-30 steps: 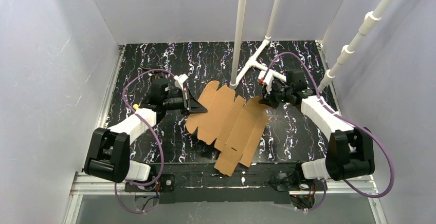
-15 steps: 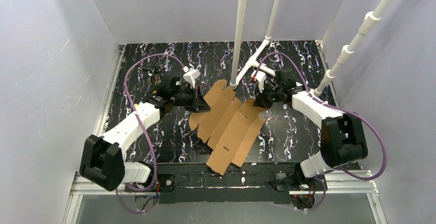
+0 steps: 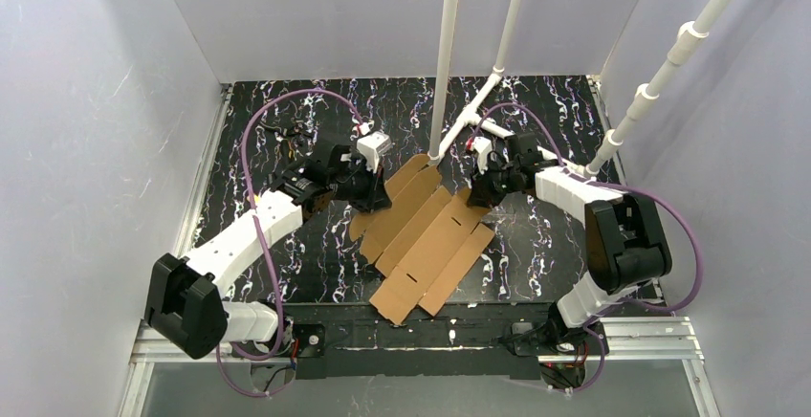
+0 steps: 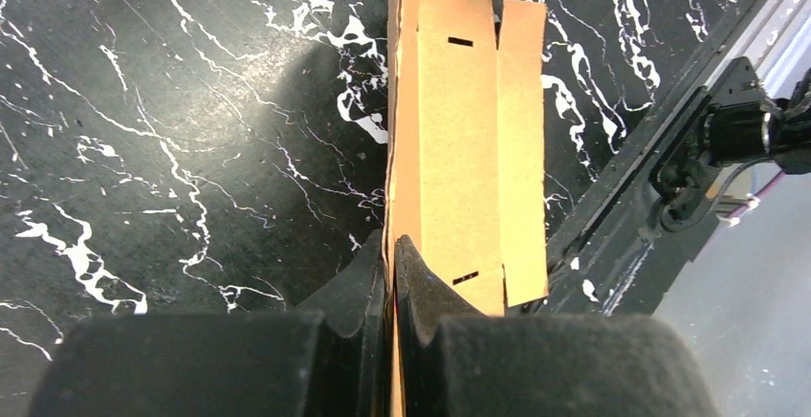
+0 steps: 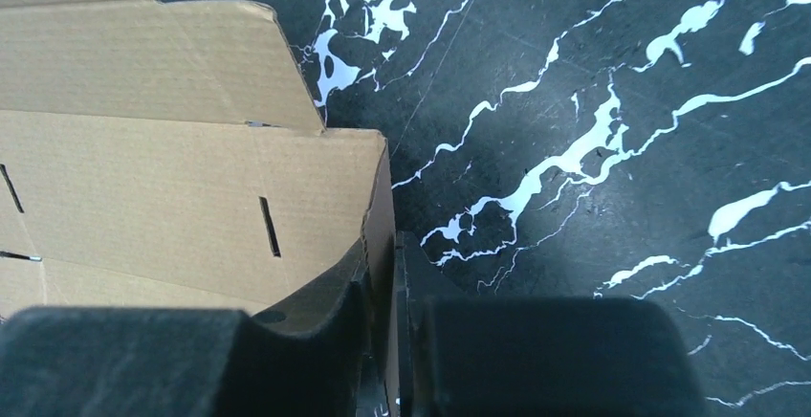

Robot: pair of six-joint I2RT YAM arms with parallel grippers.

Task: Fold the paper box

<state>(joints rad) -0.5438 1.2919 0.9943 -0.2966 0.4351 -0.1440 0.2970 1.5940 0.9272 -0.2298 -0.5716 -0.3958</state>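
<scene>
Seen from above: the paper box (image 3: 427,235), unfolded, a flat brown die-cut sheet with creases and slits. Spread diagonally across the middle of the black, white-veined surface (image 3: 540,254), near end close to the front edge, far end by the foot of a white pole (image 3: 446,63). Grasped on both sides toward that far end. On the left: left jaws clenched on the sheet's left edge. Up close in the left wrist view: that edge pinched tight between the dark fingers (image 4: 418,288), long panels running straight away from the grip, two short slits visible in the widest panel, the black front rail (image 4: 626,183) off to the right. On the right: right jaws closed narrowly on the edge of a flap at the sheet's right corner. Up close in the right wrist view: thin cardboard caught between the two fingers (image 5: 330,302), flap bent up out of the flat right at the grip, one slit just beside it, bare marbled surface beyond.
</scene>
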